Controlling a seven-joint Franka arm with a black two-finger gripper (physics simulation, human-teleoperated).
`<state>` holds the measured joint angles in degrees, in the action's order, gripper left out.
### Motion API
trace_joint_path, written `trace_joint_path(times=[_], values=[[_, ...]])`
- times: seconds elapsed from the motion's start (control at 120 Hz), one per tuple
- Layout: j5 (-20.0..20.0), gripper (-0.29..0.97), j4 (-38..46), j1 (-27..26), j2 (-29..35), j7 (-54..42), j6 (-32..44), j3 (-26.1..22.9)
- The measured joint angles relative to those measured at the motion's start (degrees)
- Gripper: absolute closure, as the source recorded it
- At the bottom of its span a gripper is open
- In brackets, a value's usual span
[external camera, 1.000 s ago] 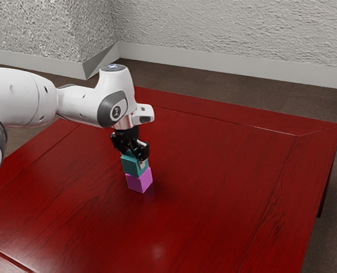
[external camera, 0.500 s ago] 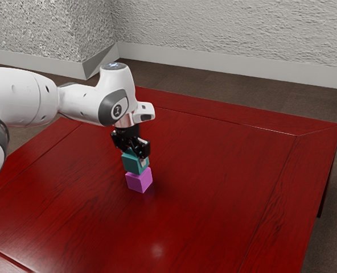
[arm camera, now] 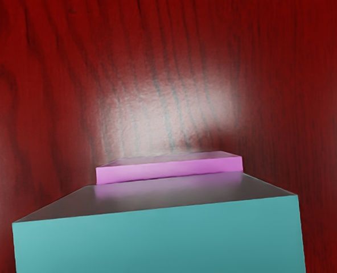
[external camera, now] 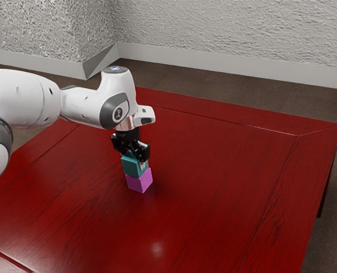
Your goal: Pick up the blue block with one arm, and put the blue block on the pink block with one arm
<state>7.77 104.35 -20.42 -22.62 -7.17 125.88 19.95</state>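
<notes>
The blue block [external camera: 134, 166], teal in colour, sits on top of the pink block [external camera: 139, 182] near the middle of the red table [external camera: 225, 170]. My gripper [external camera: 135, 156] comes down from above and is shut on the blue block's upper part, one black finger on each side. In the wrist view the blue block [arm camera: 163, 239] looms just under my hand, and a strip of the pink block [arm camera: 168, 166] shows beyond its far edge.
The white arm [external camera: 54, 105] reaches in from the exterior view's left. The table's raised border [external camera: 305, 133] runs along the far and right sides. A grey floor and textured wall lie behind.
The blue block dipped slightly and now rests flat on the pink block. My hand shifted only a little, still holding it.
</notes>
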Motion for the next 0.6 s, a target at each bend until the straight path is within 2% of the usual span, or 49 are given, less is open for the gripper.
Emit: trace_joint_path(times=[0.15,0.333,0.6], values=[[0.38,0.14,0.00,-0.05,-0.01,-0.32,-0.06,0.00],[0.28,0.06,-1.50,-0.41,2.97,-0.62,-1.68,0.00],[-0.06,0.02,-6.82,0.00,7.30,-0.90,-12.29,-0.10]])
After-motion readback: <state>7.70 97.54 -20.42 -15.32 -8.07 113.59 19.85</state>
